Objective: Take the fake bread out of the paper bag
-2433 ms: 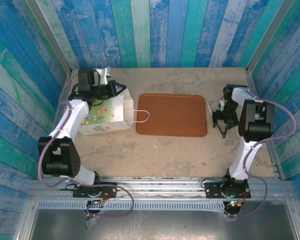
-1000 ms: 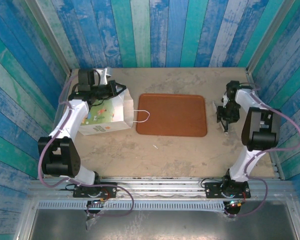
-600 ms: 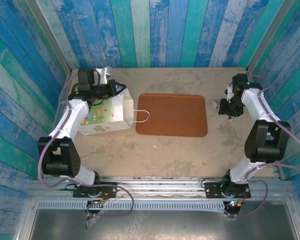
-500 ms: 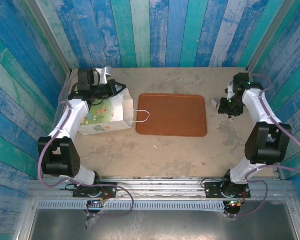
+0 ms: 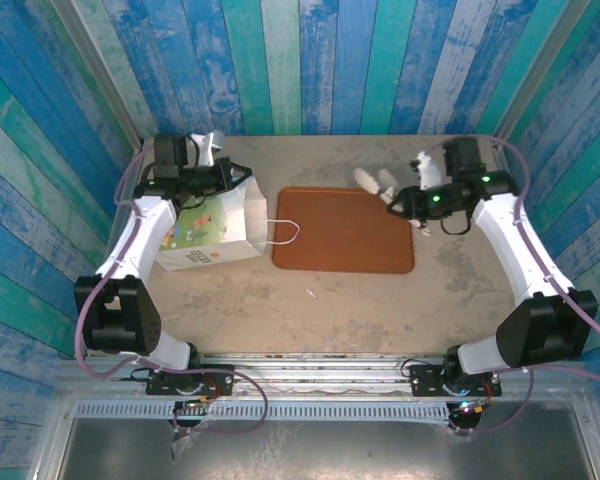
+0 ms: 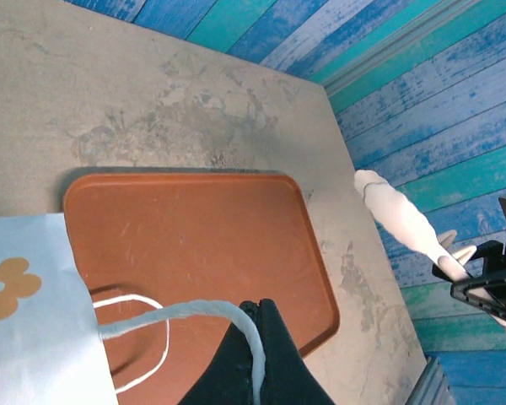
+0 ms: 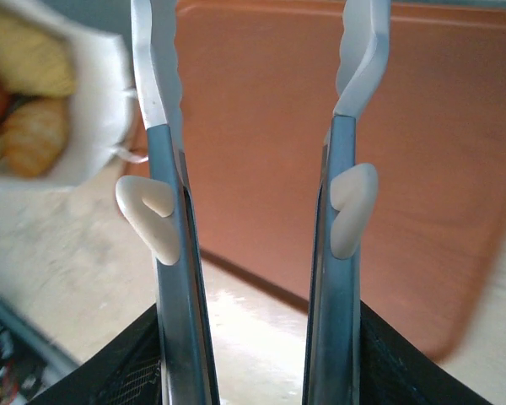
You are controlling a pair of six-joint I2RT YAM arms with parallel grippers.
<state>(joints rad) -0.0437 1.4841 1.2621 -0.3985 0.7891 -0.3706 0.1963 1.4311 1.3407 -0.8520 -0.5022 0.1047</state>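
The paper bag (image 5: 205, 228) lies on its side at the left of the table (image 5: 380, 310), with its mouth turned toward the reddish-brown tray (image 5: 345, 230). The bag's edge is just beside the tray's left rim. The left gripper (image 5: 223, 178) is closed on one white loop handle (image 6: 177, 314) of the bag; in the left wrist view the cord runs straight into the black fingers (image 6: 274, 354). I think this grip is there to lift the upper lip and hold the mouth open, and also to stop the light bag from sliding when something reaches in. The other handle lies loose over the middle of the tray's left edge.

The fake bread (image 7: 34, 131) is all inside the bag. In the right wrist view some golden and brown ridged pieces, like croissants, show through the opening at the upper left. No piece lies on the tray.

The right gripper (image 5: 418, 200) is clamped on a pair of metal tongs (image 5: 378, 184) with white tips. It hangs over the far right corner of the tray and points the tips toward the bag. The two tong arms (image 7: 173, 253) stand apart with nothing between them, so the tool is open and empty. The tongs give a longer reach and a wider, softer bite than bare fingers, which suits the deep bag.

The removal is, I judge, not yet started. The next move calls for lining the tips up with the mouth and going in low.
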